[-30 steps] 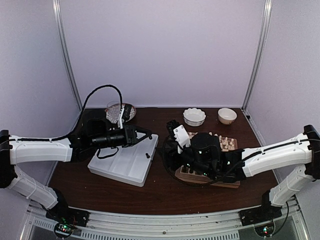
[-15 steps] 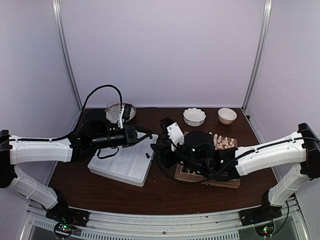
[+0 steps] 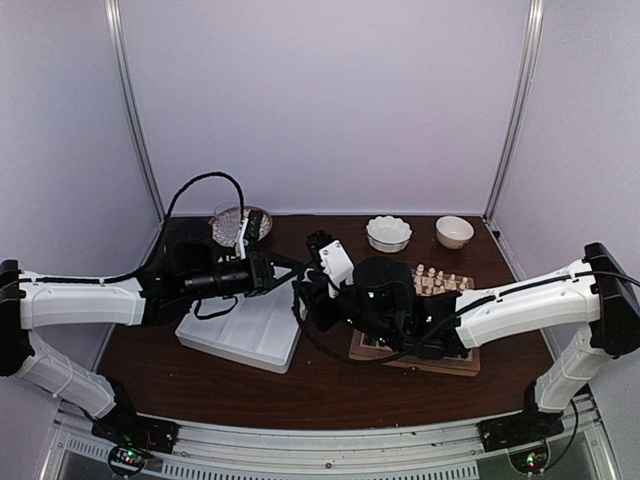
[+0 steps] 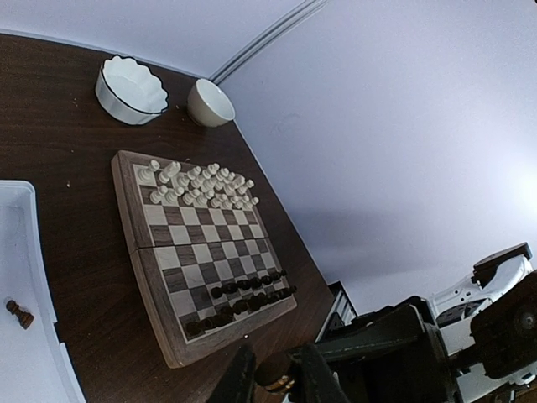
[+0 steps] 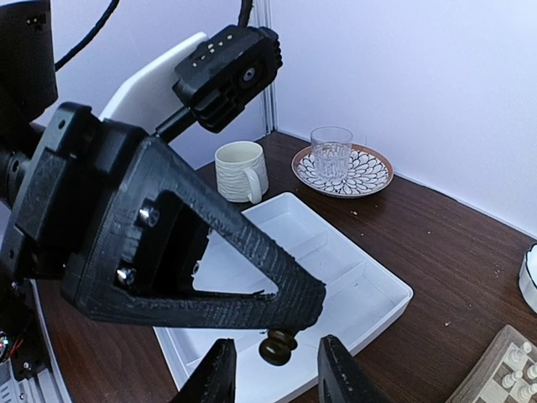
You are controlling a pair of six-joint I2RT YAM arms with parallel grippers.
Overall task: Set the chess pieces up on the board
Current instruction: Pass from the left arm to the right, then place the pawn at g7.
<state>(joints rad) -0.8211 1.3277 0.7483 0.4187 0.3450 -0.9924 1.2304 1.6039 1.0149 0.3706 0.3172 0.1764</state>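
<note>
HANDOVER: The left hand [image 4: 277, 384] pinched a dark chess piece [image 5: 278, 346] above the white tray's [image 5: 377, 294] edge, nine o'clock of the board [image 4: 134, 252]. The right hand [image 5: 278, 361], spread, flanked it; it likely needed to close squarely before any release.

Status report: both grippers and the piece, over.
Left gripper shut on a dark chess piece over the white tray. Right gripper open, jaws either side, not touching. Another dark piece lies in the tray.
</note>
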